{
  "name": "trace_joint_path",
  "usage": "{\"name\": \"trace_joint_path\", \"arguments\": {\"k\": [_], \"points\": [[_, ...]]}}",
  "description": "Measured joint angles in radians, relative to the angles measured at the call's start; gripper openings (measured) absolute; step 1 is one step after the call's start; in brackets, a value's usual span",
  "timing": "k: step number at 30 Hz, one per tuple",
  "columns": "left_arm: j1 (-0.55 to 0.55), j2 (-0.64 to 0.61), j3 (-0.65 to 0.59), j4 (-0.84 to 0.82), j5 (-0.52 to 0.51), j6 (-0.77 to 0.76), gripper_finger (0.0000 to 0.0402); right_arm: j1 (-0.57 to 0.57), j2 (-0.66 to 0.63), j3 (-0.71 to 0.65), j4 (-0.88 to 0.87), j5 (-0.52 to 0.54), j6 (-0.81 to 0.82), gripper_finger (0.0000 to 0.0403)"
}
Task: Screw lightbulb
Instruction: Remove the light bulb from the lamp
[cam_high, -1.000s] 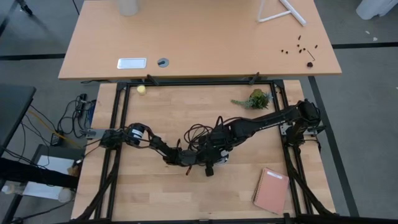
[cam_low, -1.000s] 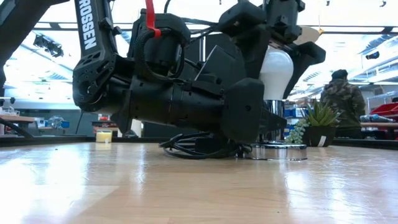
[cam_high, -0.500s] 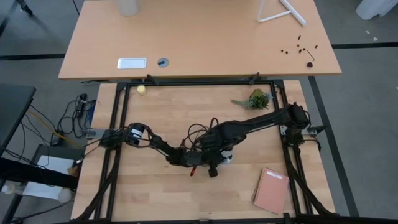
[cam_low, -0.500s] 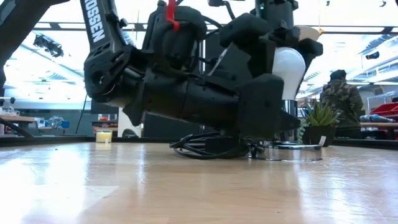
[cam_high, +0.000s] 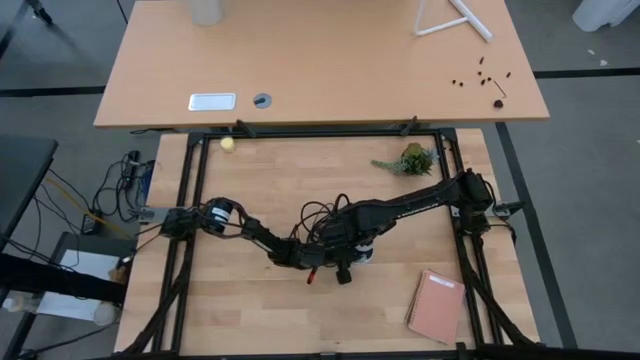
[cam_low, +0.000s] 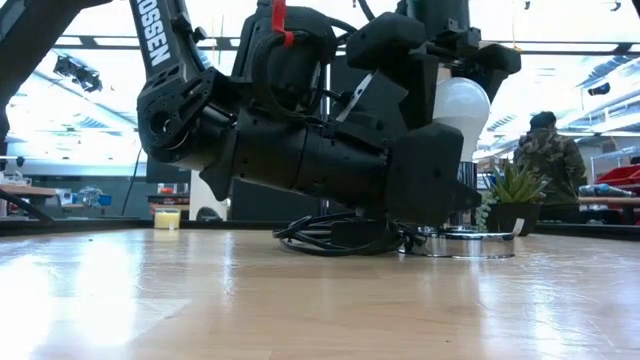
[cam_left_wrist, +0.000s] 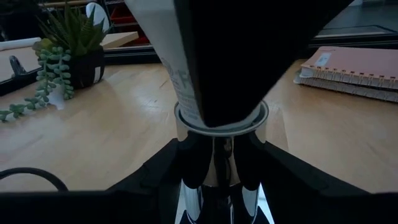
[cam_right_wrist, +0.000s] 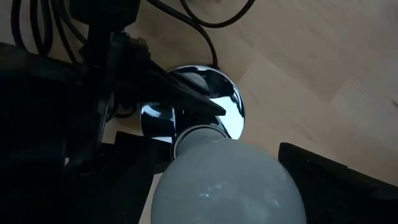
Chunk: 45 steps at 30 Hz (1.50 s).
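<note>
Seating the lightbulb (cam_low: 460, 108) upright in the chrome socket (cam_right_wrist: 208, 102) mid-counter (cam_high: 250, 310), I keep the right tool (cam_low: 455, 60) grasping its globe, the left tool (cam_left_wrist: 214, 155) clenched on the socket stem. Risks: tilted entry cross-threads; loosened bracing spins the socket.

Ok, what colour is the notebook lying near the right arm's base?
Salmon pink, the notebook shows best in the high view.

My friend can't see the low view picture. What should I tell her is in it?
A white lightbulb stands upright in a shiny socket on a wooden table, with big black robot arms crowding around it. A small potted plant sits behind.
</note>
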Motion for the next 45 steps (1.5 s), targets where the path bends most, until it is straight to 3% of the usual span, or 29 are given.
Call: {"name": "trace_joint_path", "arguments": {"k": [8, 15, 25, 33, 45], "points": [[-0.002, 0.0, 0.0, -0.002, -0.004, 0.003, 0.0188, 0.01, 0.0, 0.0, -0.002, 0.012, -0.023, 0.0346], [-0.002, 0.0, 0.0, -0.004, -0.004, 0.003, 0.0189, -0.005, 0.0, 0.0, 0.003, -0.012, -0.162, 0.0346], [-0.002, 0.0, 0.0, -0.01, -0.003, 0.003, 0.0189, -0.013, -0.031, -0.028, 0.047, -0.021, -0.23, 0.0346], [-0.002, 0.0, 0.001, -0.017, 0.0, 0.002, 0.0188, -0.015, -0.171, -0.26, 0.251, -0.066, -0.127, 0.0346], [0.0, 0.0, 0.0, -0.014, 0.0, 0.002, 0.0188, -0.044, -0.164, -0.277, 0.286, -0.097, -0.065, 0.0346]]}}
